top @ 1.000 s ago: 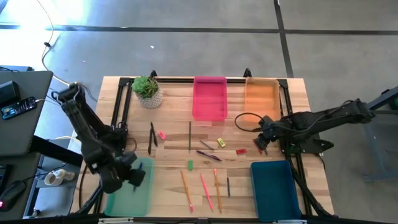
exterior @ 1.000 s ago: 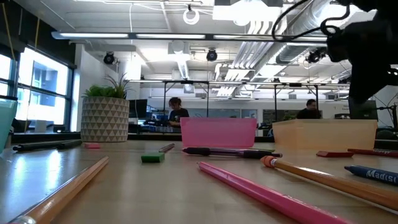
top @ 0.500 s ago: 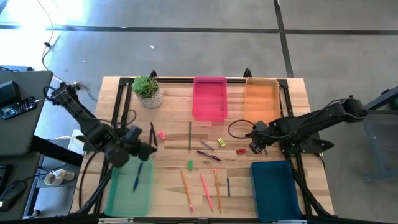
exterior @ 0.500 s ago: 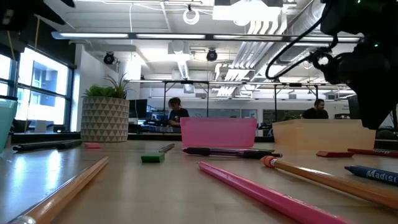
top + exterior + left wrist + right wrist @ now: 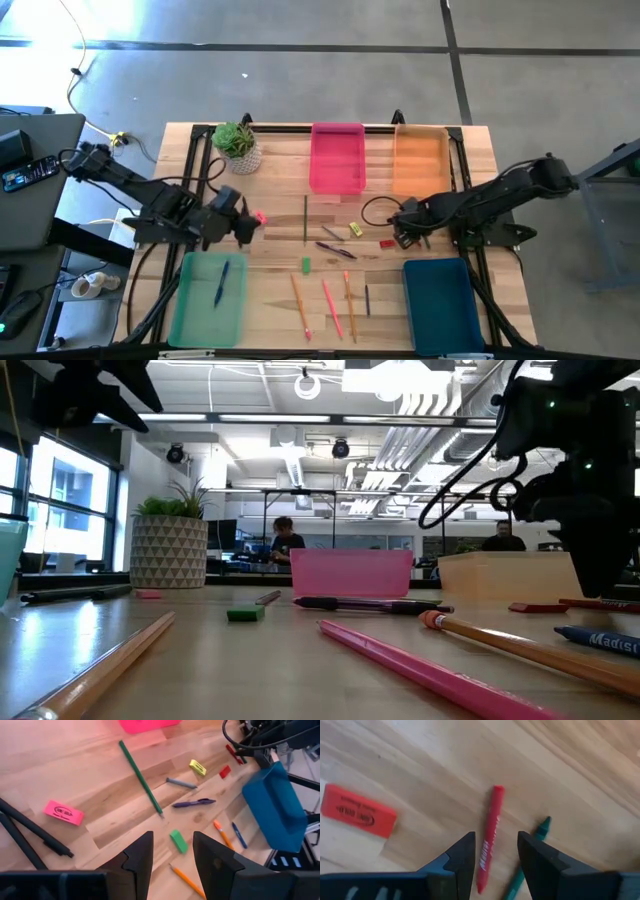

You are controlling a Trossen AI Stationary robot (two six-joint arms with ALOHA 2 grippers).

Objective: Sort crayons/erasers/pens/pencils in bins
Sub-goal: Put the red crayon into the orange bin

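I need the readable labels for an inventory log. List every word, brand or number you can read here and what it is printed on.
"Madisi": white letters on the blue stick at the low view's right edge, cut off by the frame.
Pink eraser: dark print, too blurred to read.
Red eraser: print too blurred.
Red crayon: lettering unreadable.

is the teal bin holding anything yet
No, in the high view the dark teal bin shows only its bare floor, while a blue pen lies in the light green bin.

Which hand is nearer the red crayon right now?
Right. The right hand hangs directly over the red crayon, fingers open either side. The left hand is across the table by the pink eraser.
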